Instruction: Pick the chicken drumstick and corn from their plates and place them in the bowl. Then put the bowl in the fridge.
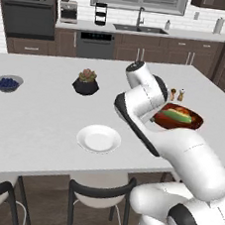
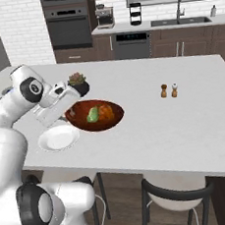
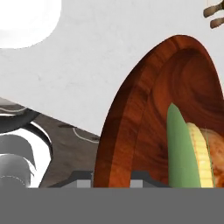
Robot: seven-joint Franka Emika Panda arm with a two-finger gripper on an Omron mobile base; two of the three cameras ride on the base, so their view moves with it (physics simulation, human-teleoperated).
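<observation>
Gripping bowl (image 2: 96, 115) rim w/ gripper (image 3: 113, 177), corn (image 2: 92, 115) & drumstick (image 2: 106, 112) inside

Both base views look forward and down from behind the arm, one from its left, one from its right. They share the white counter (image 1: 43, 121), the bowl (image 1: 196, 120), the white plate (image 1: 99, 139) and the back-wall cabinets. The hand view sits very close to the bowl's rim (image 3: 118, 127), looking along it.
</observation>
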